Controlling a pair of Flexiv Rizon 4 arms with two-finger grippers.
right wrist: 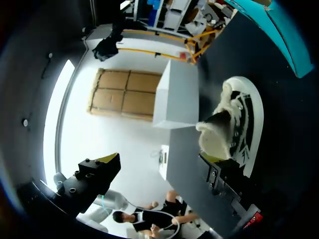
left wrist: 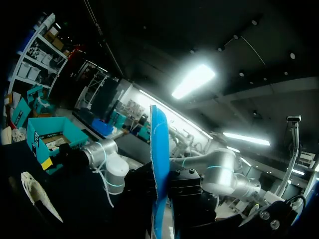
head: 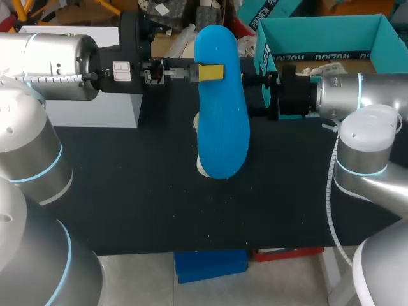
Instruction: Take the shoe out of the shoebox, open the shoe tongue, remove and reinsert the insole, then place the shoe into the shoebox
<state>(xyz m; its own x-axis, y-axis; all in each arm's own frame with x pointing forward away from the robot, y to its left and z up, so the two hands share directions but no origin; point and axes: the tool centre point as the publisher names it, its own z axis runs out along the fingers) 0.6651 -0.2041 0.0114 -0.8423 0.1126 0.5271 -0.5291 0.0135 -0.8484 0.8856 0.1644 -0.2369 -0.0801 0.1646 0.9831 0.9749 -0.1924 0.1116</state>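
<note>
**Insole hangs over the shoe, in the left claw**

The left gripper [head: 210, 72] is clamped on the blue insole [head: 221, 127] near its 12 o'clock end. The long axis of the insole runs from 12 to 6 o'clock. The white shoe [head: 203, 167] lies on the table under it, showing at 7 o'clock. The right gripper [head: 258, 97] stands wide and holds nothing, at 3 o'clock of the insole. I judge the left arm is nearer for the reinsertion.

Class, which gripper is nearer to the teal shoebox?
Right. The right gripper hangs just beside the shoebox; the left gripper is farther away, clamped on the blue insole.
</note>
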